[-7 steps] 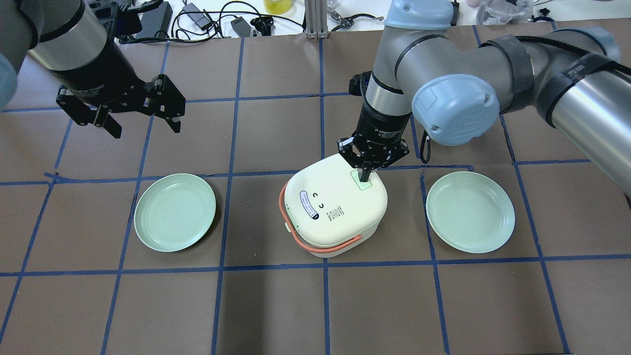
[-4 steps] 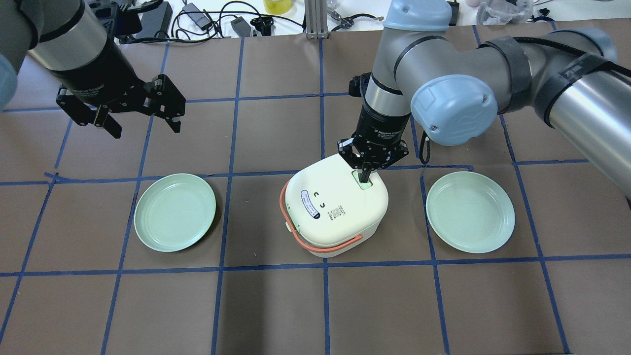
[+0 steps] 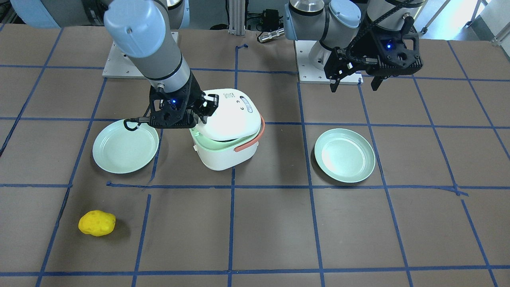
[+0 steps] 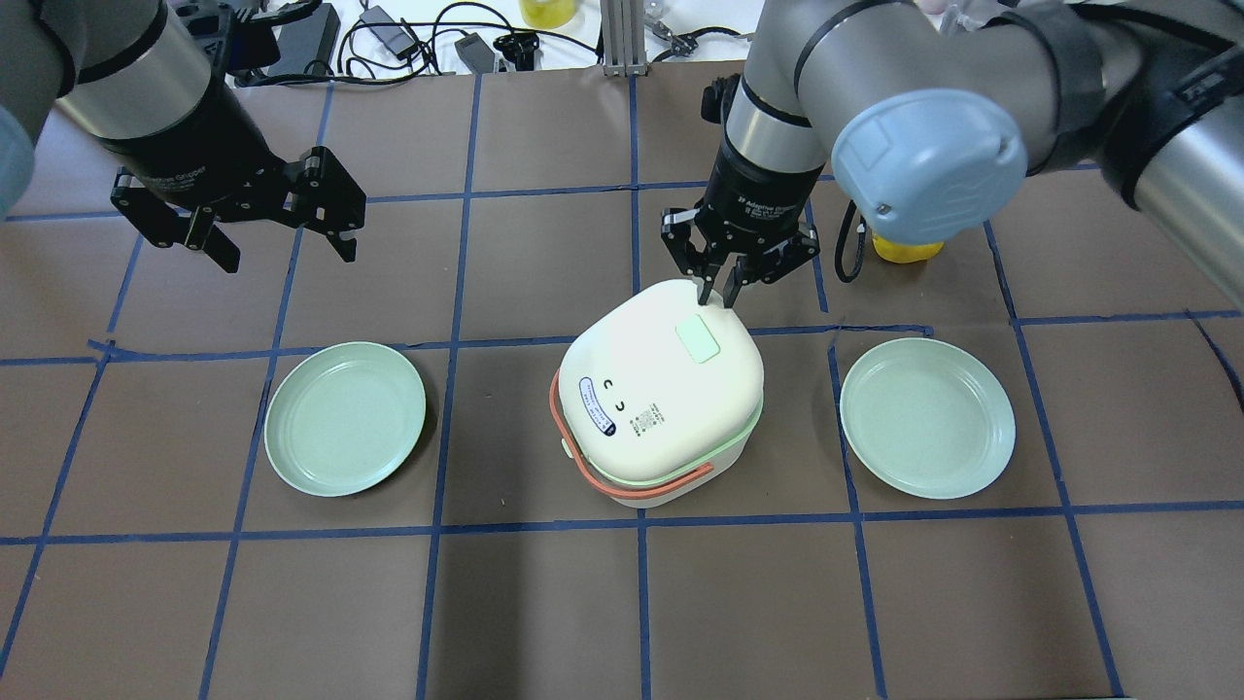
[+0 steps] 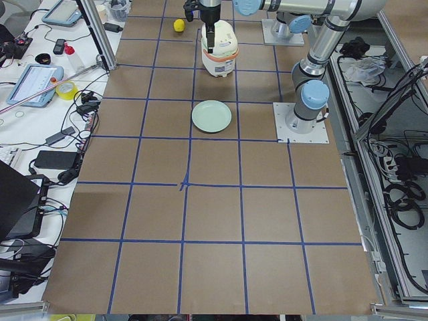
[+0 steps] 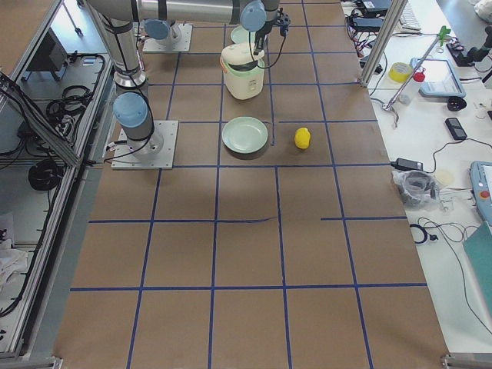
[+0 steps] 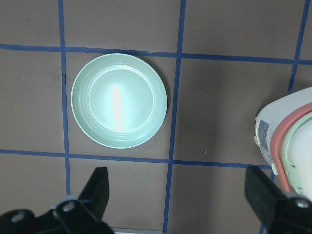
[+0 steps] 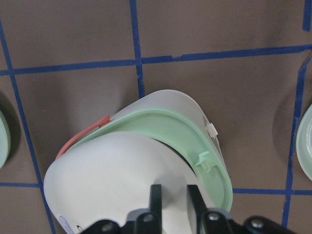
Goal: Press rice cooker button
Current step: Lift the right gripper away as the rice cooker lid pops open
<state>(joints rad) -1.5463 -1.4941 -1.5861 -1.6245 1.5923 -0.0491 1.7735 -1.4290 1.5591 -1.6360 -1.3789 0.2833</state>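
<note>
The white rice cooker (image 4: 661,408) with an orange handle stands mid-table. Its lid is ajar, raised on the side by my right gripper, and shows the green inner rim in the front-facing view (image 3: 227,119) and the right wrist view (image 8: 185,131). The pale green button (image 4: 698,339) on the lid is uncovered. My right gripper (image 4: 718,290) hangs just above the lid's far edge, fingers close together and empty, touching nothing. My left gripper (image 4: 287,253) is open and empty, high over the table's left, above a green plate (image 7: 118,100).
Two green plates flank the cooker, one on the left (image 4: 345,418) and one on the right (image 4: 928,418). A yellow lumpy object (image 3: 97,223) lies beyond the right plate, partly hidden by my right arm in the overhead view. Cables and gear line the far edge.
My right gripper has lifted off the button and drawn back toward the far edge. The cooker's lid has popped ajar. The left arm has not moved.
</note>
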